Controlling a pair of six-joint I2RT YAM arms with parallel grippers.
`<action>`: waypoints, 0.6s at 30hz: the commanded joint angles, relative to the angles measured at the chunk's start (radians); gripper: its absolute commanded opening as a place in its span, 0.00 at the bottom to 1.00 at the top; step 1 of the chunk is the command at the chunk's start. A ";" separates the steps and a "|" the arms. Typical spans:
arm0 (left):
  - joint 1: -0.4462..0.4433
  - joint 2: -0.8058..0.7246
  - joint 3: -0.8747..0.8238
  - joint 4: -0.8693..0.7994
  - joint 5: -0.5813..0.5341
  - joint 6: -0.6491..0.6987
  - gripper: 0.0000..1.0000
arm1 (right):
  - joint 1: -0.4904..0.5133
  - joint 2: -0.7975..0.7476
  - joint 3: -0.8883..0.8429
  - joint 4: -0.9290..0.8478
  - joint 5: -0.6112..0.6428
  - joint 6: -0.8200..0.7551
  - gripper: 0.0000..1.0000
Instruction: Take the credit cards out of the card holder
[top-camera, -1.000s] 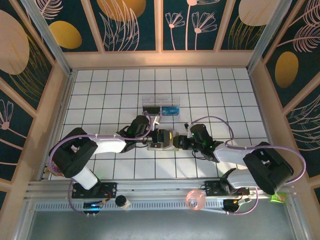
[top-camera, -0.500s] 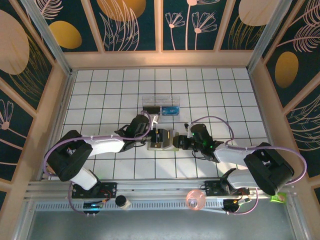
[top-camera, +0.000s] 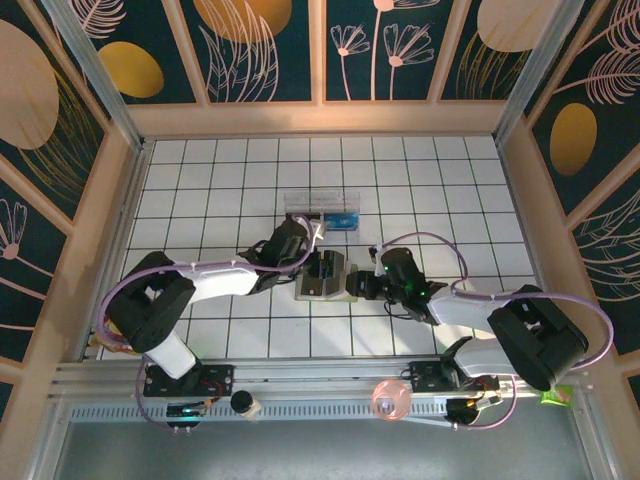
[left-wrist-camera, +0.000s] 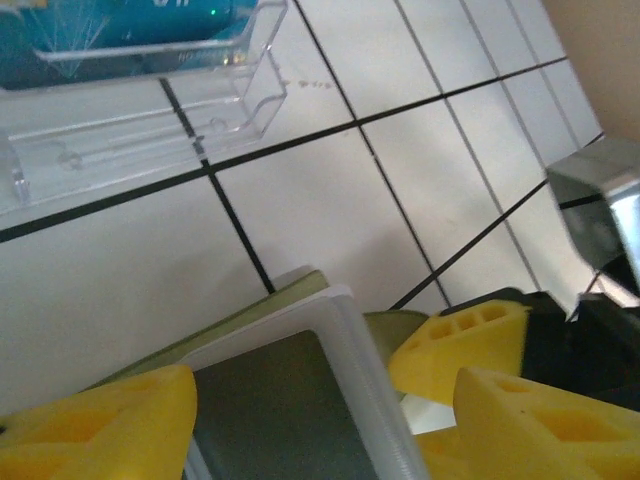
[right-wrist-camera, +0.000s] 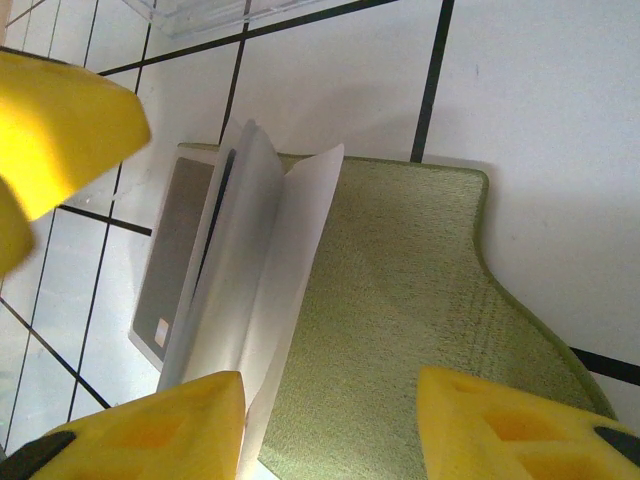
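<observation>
Where the two arms meet near mid-table, the card holder (top-camera: 322, 285) lies opened flat on the white tiled table (top-camera: 200, 190), its spread running roughly left to right between the grippers.
- Left gripper (left-wrist-camera: 325, 390): over the holder's far-left part. Jaws are parted wide, with the card and a sleeve edge between them; nothing seen clamped.
- Right gripper (right-wrist-camera: 330, 385): at the holder's right edge. Jaws are parted wide, with the green panel between them; no grip visible.
- Olive-green panel (right-wrist-camera: 400, 320): face up on the right-arm side, corners rounded.
- Clear sleeves (right-wrist-camera: 262, 260): half raised from the fold, which runs front to back.
- Grey card (right-wrist-camera: 175, 250): flat under the sleeves, on the left-arm half.
- Clear plastic box (top-camera: 322, 213): just beyond the holder's far side, apart from it.
- Room: bare tiles on the near side and outward past both arms; wooden walls (top-camera: 125, 200) well apart.
</observation>
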 joint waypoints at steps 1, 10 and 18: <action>-0.018 0.024 0.034 -0.053 -0.033 0.050 0.65 | -0.003 0.003 0.018 -0.011 -0.009 -0.003 0.49; -0.027 0.052 0.050 -0.080 -0.054 0.074 0.65 | -0.002 0.016 0.023 -0.005 -0.012 -0.003 0.49; -0.032 0.060 0.050 -0.108 -0.101 0.076 0.48 | -0.003 0.015 0.025 -0.012 -0.007 -0.007 0.49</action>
